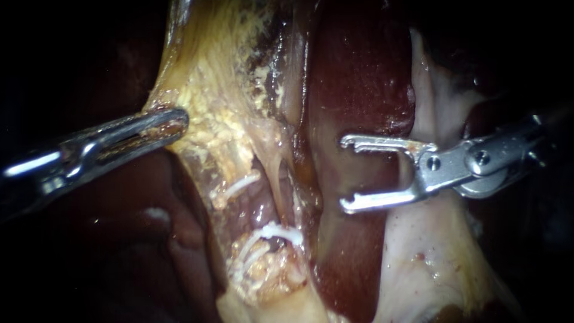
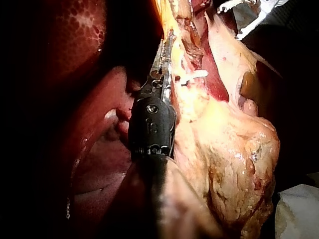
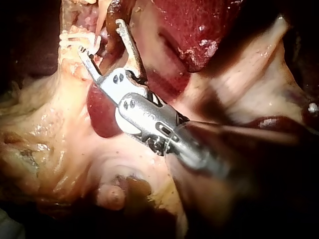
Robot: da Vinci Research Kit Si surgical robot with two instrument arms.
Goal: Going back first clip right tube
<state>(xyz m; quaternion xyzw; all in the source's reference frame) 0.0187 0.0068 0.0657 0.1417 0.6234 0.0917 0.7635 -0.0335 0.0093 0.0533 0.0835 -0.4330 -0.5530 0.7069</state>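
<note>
1. Endoscope: the right instrument [image 1: 345,174] has its jaws spread wide and empty, over the dark red liver [image 1: 359,78]. The white clip [image 1: 276,230] sits across a pale tube [image 1: 277,179]. It is left of and a bit below the right instrument's lower jaw tip, clearly apart from it. A white band [image 1: 238,185] lies further left of the right instrument; can't tell if it is a clip. Can't tell which tube is the right one. The left instrument [image 1: 174,121] is well left of the right instrument, jaws pinching the edge of the yellow fatty tissue [image 1: 221,84].
2. Left wrist: the left instrument [image 2: 166,50] jaws are closed on the edge of the yellow fatty tissue [image 2: 224,149]. A white band [image 2: 195,75] lies just beside the jaws, on the side toward the right instrument [image 2: 232,21]. That instrument is beyond, jaws spread and empty.
3. Right wrist: the right instrument [image 3: 99,36] jaws are wide apart, holding nothing. The liver [image 3: 199,25] is beside one jaw. The white clip [image 3: 75,39] is just ahead of the other jaw's tip; can't tell if they touch.
</note>
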